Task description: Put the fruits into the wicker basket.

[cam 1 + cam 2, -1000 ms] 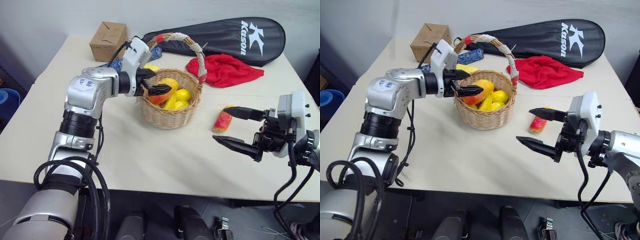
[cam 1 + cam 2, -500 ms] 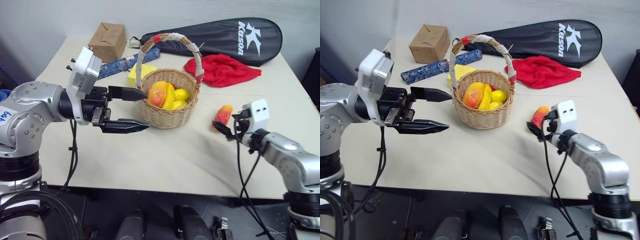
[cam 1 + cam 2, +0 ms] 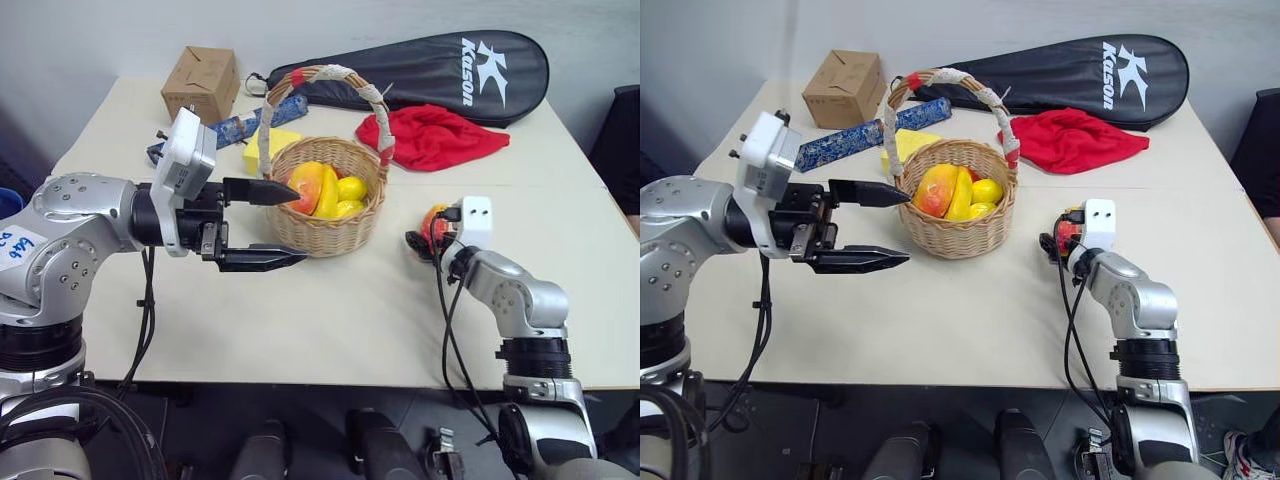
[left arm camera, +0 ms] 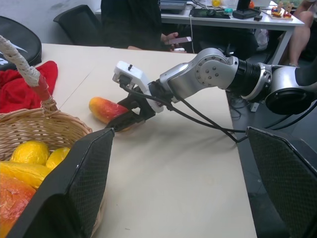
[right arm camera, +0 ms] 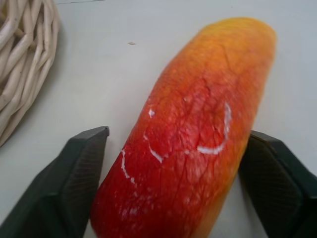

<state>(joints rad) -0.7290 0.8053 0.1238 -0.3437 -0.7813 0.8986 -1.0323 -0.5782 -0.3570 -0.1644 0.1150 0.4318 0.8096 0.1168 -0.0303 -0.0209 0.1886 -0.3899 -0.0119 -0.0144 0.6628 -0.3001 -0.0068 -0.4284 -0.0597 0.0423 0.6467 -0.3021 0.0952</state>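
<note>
Behind the wicker basket (image 3: 330, 205), "Kason" racket case (image 3: 440, 70); right fingers (image 5: 74, 173) seemingly astride mango (image 5: 193, 139).

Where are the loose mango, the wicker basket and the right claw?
mango (image 5: 190, 134), right wrist view, red middle of its skin.
wicker basket (image 3: 950, 235), right eye view, front woven wall.
right claw (image 4: 124, 121), left wrist view, between its fingertips.

A pale beige worktop (image 3: 330, 330) stands against a plain grey-white wall (image 3: 90, 40); dark floor (image 3: 940, 430) lies below its near edge; another desk (image 4: 223, 15) stands behind with black chairs (image 4: 81, 22).
</note>
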